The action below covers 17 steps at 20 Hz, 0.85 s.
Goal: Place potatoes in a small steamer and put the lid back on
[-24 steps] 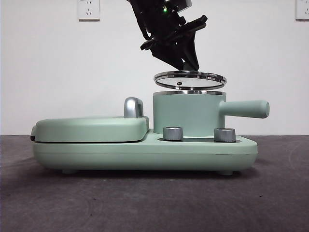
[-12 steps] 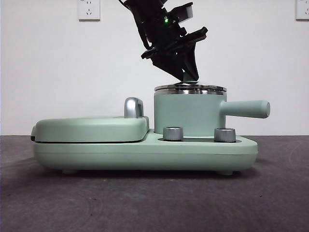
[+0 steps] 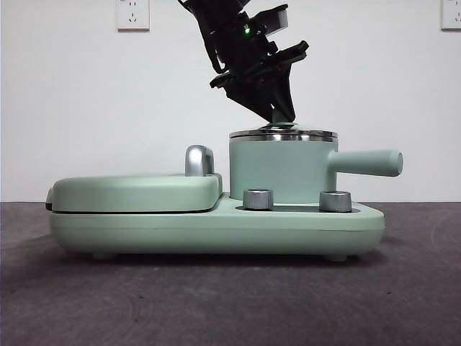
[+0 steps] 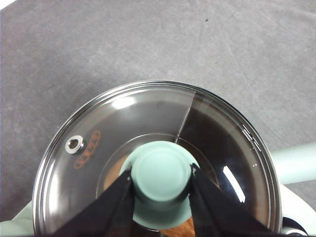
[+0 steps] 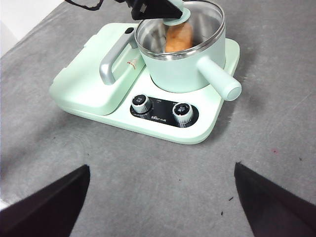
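Your left end effector (image 4: 160, 182) has its two black jaws closed against either side of the small mint-green knob (image 4: 161, 173) on the round clear glass lid with the steel rim (image 4: 217, 143), and that lid sits level on the steel rim of the small mint-green cylindrical steamer pot (image 3: 281, 169). Treat the lid as the delicate piece here: it is glass, stiff and probably fairly heavy for its size, with a smooth rounded knob that could slide between hard jaws, so the knob, gripped squarely across its widest part, is the only sensible place to hold it. The orange-brown oblong potato (image 5: 178, 36), matte and slightly bumpy, is inside the pot; you can see it through the glass in both wrist views, and it looks firm and not slippery. The pot has a straight mint-green side handle (image 3: 364, 162) pointing away from the flat mint-green griddle cover (image 3: 133, 191) with its chrome handle (image 3: 199, 160), all on one glossy mint-green base with two steel dials (image 5: 162, 107) standing on the dark grey counter (image 3: 230, 303). Your right end effector (image 5: 160, 207) waits well back from the appliance with its jaws spread wide and nothing in them. In my judgement the lid looks seated, so release gently.
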Tool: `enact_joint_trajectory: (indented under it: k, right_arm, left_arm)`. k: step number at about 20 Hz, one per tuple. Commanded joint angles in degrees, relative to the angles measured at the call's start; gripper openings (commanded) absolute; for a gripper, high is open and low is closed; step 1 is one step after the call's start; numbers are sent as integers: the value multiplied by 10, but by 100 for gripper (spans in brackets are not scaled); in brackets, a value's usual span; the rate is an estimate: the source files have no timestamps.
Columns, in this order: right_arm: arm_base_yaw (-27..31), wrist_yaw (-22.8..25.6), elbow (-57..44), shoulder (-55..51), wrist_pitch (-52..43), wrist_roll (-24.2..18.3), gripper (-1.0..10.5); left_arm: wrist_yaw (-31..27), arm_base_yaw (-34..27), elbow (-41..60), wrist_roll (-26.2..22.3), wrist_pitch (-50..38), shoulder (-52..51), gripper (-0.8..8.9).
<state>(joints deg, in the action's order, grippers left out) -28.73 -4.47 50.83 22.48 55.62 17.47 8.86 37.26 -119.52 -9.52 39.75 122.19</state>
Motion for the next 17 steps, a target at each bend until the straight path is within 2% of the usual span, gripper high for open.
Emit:
enact_joint_trajectory:
  k: [1, 3, 8, 12, 17]
  right_arm:
    - [-3, 0, 3, 2, -3, 13, 464]
    - [-3, 0, 3, 2, -3, 15, 464]
    - [-3, 5, 3, 2, -3, 16, 464]
    - [-3, 4, 3, 2, -3, 16, 464]
    - [-3, 0, 3, 2, -3, 16, 464]
  left_arm:
    - [2, 5, -15, 0, 11, 23, 30]
    - [2, 5, -15, 2, 11, 23, 84]
    - [2, 5, -21, 38, 2, 19, 463]
    - [2, 0, -27, 42, 14, -28, 482]
    - [2, -13, -27, 46, 94, -132, 481]
